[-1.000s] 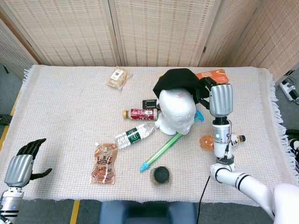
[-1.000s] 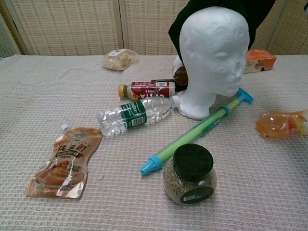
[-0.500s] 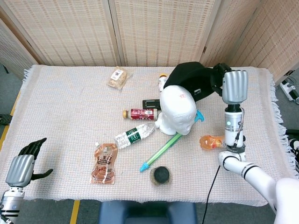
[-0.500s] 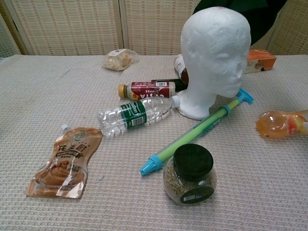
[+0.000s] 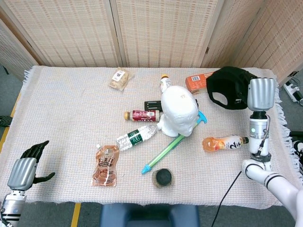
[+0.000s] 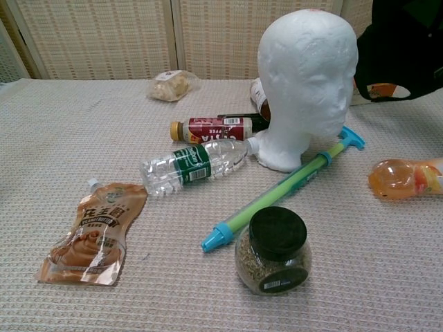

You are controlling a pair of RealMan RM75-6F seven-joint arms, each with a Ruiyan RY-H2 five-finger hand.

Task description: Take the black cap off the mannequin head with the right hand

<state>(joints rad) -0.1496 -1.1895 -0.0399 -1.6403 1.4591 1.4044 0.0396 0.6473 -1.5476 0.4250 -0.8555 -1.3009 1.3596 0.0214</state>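
Observation:
The white foam mannequin head [image 5: 179,110] [image 6: 305,83] stands bare in the middle of the table. To its right the black cap [image 5: 229,86] [image 6: 403,48] hangs in the air, clear of the head, held by my right hand [image 5: 261,93]. Only the back of that hand shows, so its fingers are hidden behind the cap. My left hand [image 5: 24,168] hovers at the lower left off the table's front corner, fingers apart and holding nothing.
Around the head lie a red-labelled bottle [image 5: 140,114], a clear water bottle [image 5: 136,136], a green and blue tube [image 5: 168,148], a dark-lidded jar [image 5: 163,178], an orange pouch [image 5: 106,166], an orange bottle [image 5: 224,143], an orange box [image 5: 196,82] and a snack bag [image 5: 119,78].
The right hand has lifted the black cap off the mannequin head and carried it to the right, uncovering the orange box and a small bottle behind the head. The left hand stays put.

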